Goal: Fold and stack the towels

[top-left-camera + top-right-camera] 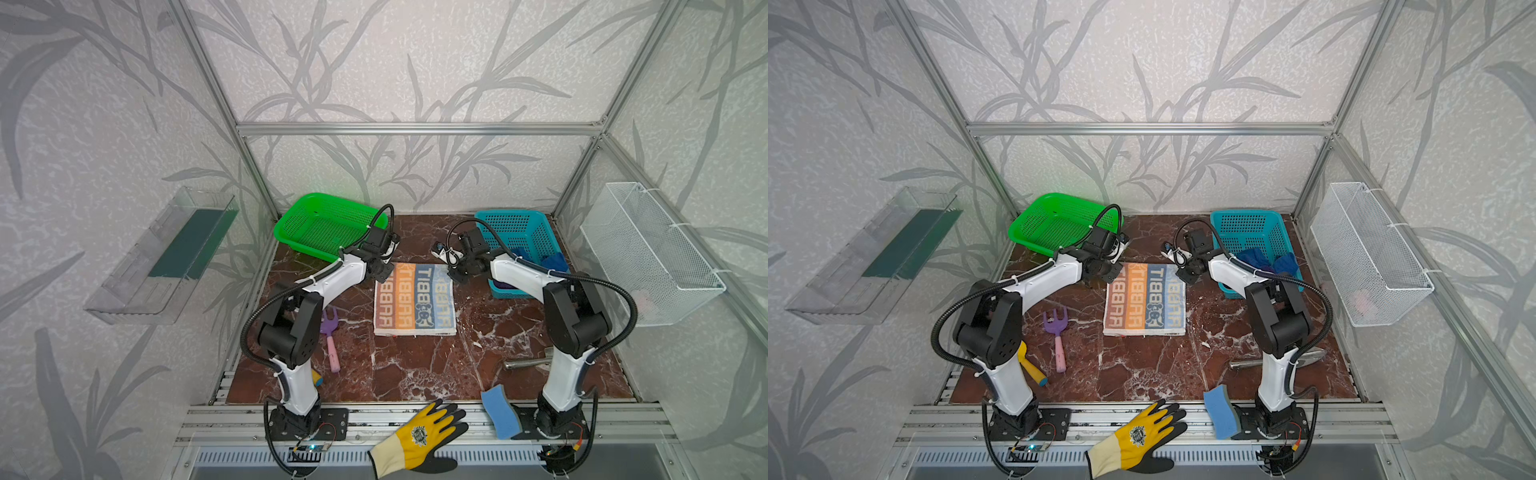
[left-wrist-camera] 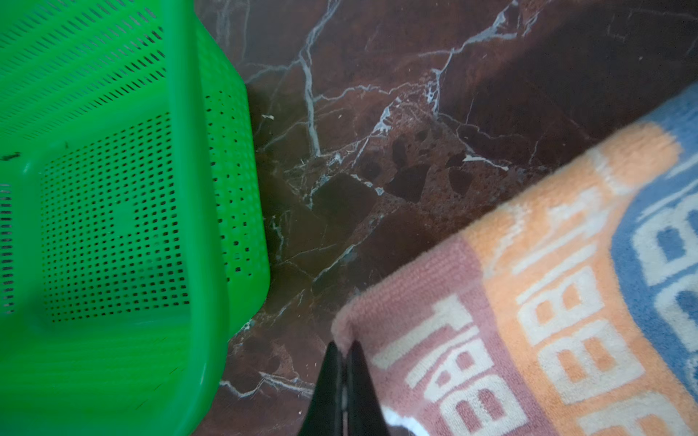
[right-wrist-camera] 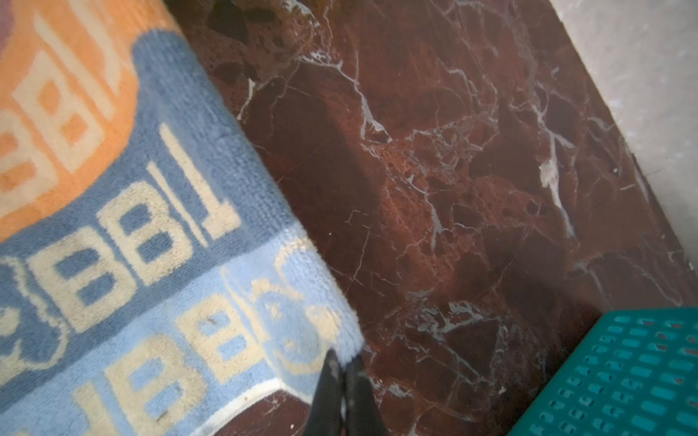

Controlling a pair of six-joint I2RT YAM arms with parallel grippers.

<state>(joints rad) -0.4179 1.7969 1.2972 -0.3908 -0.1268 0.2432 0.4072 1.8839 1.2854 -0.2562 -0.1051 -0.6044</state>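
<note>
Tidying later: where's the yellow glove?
In both top views the glove lies midway along the front rail, just left of the blue sponge.

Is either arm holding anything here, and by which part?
Both hold the lettered towel: left gripper with jaws shut on its pink far corner, right gripper on its light blue far corner.

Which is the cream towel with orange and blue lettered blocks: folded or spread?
Spread: the cream lettered towel shows all four stripes, far corners pinched by the left gripper and right gripper. Layers underneath: cannot tell.
</note>
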